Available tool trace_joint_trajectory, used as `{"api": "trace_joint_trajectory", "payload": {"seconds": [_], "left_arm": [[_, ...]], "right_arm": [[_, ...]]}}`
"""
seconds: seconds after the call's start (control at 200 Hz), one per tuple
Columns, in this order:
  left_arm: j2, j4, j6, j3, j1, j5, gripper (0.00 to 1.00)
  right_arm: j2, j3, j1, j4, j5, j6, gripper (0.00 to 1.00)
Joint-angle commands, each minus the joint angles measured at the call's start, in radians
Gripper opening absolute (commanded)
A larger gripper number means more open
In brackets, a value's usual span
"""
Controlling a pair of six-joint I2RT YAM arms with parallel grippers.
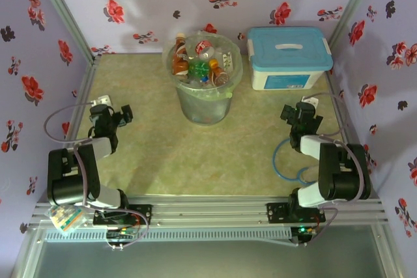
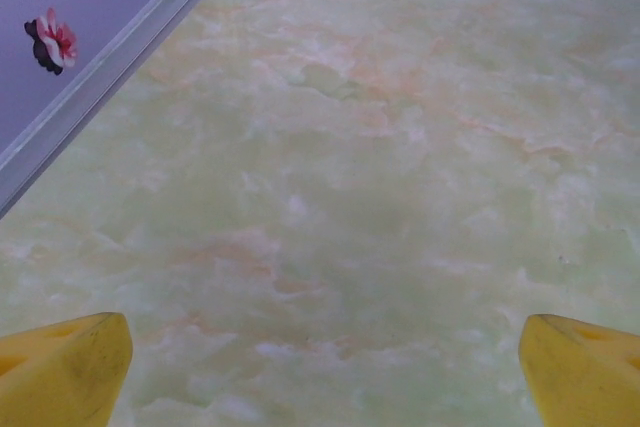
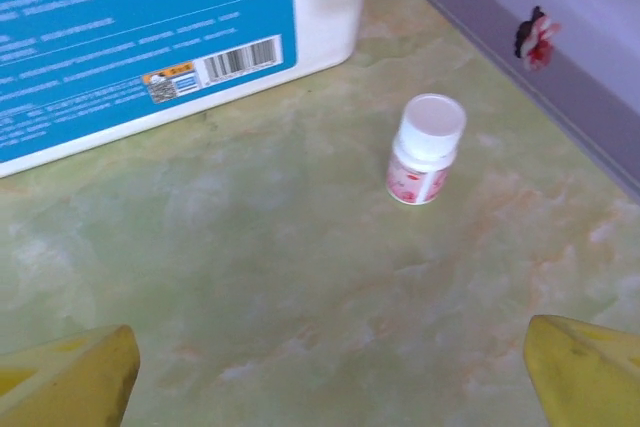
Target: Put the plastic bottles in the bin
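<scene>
The bin [image 1: 204, 110], a round translucent bucket lined with a clear bag, stands at the middle back of the table. Several plastic bottles [image 1: 199, 64] fill its top, with red, orange and green ones among them. One small bottle [image 3: 426, 151] with a white cap and a red-and-white label stands upright on the table, just right of the white box's corner and ahead of my right gripper [image 3: 330, 377]. That gripper [image 1: 300, 114] is open and holds nothing. My left gripper [image 1: 114, 114] is open too, low over bare table [image 2: 325, 377].
A white box with a light-blue lid [image 1: 288, 56] sits right of the bin, its blue label [image 3: 130, 27] close ahead of my right gripper. Flowered walls close in the table on the left, the back and the right [image 3: 560, 57]. A metal rail [image 2: 110, 72] runs along the left wall.
</scene>
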Motion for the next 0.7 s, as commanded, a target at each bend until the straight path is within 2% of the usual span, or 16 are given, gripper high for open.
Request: {"api": "trace_joint_trajectory", "payload": {"seconds": [0.0,0.055,0.145,0.205,0.26,0.29,0.33,0.375,0.43,0.51,0.695], "left_arm": [[0.024,0.078,0.025,0.000,-0.032,-0.002,1.00],[0.029,0.087,0.050,-0.003,-0.058,-0.025,1.00],[0.068,0.167,0.112,-0.019,-0.119,-0.062,1.00],[0.065,0.205,0.147,-0.043,-0.142,-0.085,1.00],[0.085,0.278,0.134,-0.083,-0.132,-0.084,1.00],[0.112,0.375,0.136,-0.109,-0.127,-0.082,1.00],[0.086,0.293,0.127,-0.094,-0.128,-0.081,1.00],[0.105,0.354,0.134,-0.104,-0.128,-0.084,1.00],[0.097,0.326,0.130,-0.098,-0.128,-0.082,1.00],[0.100,0.335,0.133,-0.101,-0.128,-0.083,1.00],[0.100,0.338,0.132,-0.102,-0.127,-0.083,1.00]], "right_arm": [[0.036,-0.045,0.016,0.201,-0.049,-0.041,0.99],[0.084,-0.085,0.020,0.346,-0.067,-0.060,0.99],[0.083,-0.096,0.020,0.326,-0.069,-0.050,0.99],[0.132,-0.135,0.024,0.483,-0.065,-0.067,0.99],[0.098,-0.108,0.024,0.365,-0.065,-0.053,0.99],[0.089,-0.106,0.022,0.356,-0.065,-0.050,0.99],[0.112,-0.120,0.023,0.421,-0.062,-0.059,0.99],[0.114,-0.122,0.023,0.424,-0.063,-0.059,0.99],[0.095,-0.110,0.023,0.369,-0.063,-0.052,0.99],[0.111,-0.123,0.024,0.425,-0.062,-0.059,0.99],[0.104,-0.121,0.024,0.410,-0.064,-0.059,0.99]]}}
